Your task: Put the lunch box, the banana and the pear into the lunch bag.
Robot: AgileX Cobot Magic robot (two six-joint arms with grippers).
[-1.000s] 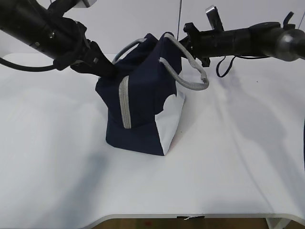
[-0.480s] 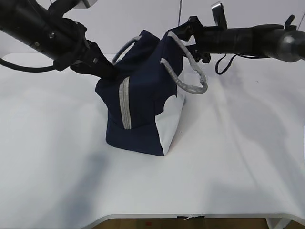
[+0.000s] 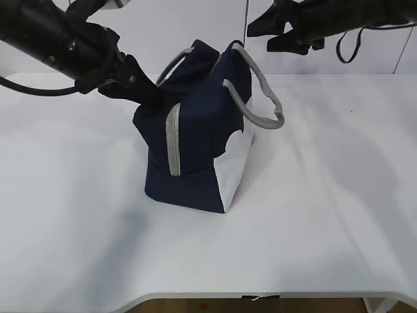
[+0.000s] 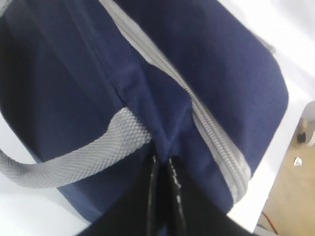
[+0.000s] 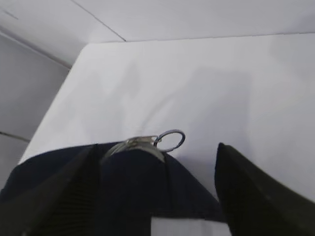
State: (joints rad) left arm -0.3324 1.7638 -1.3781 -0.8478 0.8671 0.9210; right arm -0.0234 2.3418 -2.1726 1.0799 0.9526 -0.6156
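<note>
Left wrist view: the left tool has its two black fingers pressed together, pinching a fold of the tall navy-blue fabric lunch bag beside its grey zipper.
Right tool: the right tool hangs spread wide above the bag, holding nothing.
Change: a moment ago the right tool was down at the grey strap handle; now it has lifted up and away.
Bag: it stands upright, zipped, mid-surface.
Surface: the bare white surface meets a pale wall behind.
</note>
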